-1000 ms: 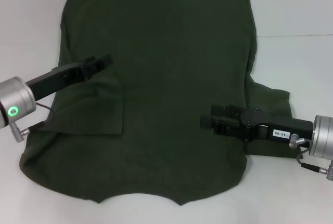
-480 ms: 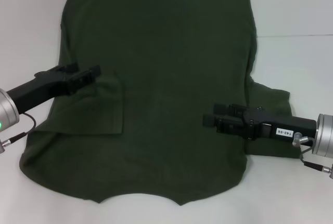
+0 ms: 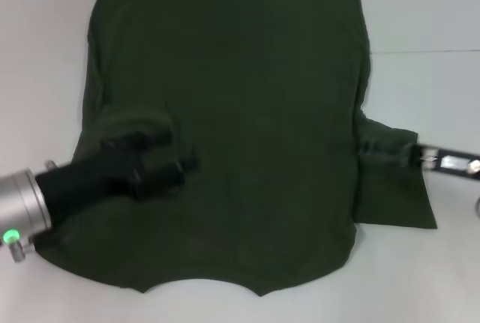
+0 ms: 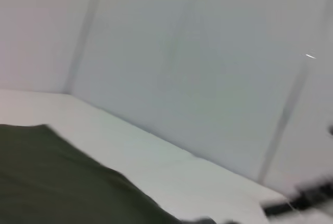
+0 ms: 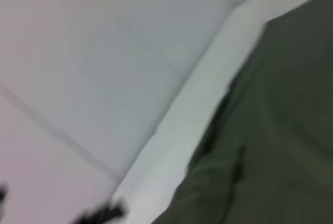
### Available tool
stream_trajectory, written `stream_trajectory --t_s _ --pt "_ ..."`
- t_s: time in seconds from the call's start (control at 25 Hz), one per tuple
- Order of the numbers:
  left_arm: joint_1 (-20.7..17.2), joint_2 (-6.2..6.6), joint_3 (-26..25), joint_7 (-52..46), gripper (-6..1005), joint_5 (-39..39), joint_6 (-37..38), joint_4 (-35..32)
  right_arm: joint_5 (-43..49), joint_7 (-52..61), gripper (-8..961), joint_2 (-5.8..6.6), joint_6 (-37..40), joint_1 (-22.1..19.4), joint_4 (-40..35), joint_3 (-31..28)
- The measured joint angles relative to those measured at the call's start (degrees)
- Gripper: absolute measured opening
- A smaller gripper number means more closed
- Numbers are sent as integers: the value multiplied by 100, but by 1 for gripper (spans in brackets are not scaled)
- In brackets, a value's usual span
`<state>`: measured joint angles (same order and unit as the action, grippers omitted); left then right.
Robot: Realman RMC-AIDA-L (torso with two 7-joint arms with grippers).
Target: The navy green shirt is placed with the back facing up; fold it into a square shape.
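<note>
The navy green shirt [image 3: 240,113] lies flat; only the head view shows both grippers, fingers unreadable.

Left gripper [image 3: 176,167] swung inward over large dark olive-green soft cotton shirt [image 3: 247,83], covering its folded sleeve. Right gripper [image 3: 390,151] pulled back to shirt's right sleeve.

navy green shirt [image 3: 247,113] flat on table [image 3: 427,8] | left gripper [image 3: 176,169] over left sleeve | right gripper [image 3: 367,148] at right sleeve
</note>
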<state>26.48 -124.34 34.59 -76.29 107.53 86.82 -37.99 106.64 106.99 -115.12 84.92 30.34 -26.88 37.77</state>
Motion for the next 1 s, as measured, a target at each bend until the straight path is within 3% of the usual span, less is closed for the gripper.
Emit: stream_trajectory --t_s 0.2,0.56,0.76,1.0 --pt "15 -6 216 730 761 228 164 343 17 922 789 176 -427 -202 -225 -362" --pt "111 -13 519 1248 762 236 140 768 529 1790 789 492 -826 -314 -262 -435" --pt "117 -12 541 1309 762 240 118 854 926 2059 789 539 -1134 -318 -266 -422" --pt "115 -11 580 1350 761 243 101 871 959 2022 789 442 -1410 -279 -212 -378"
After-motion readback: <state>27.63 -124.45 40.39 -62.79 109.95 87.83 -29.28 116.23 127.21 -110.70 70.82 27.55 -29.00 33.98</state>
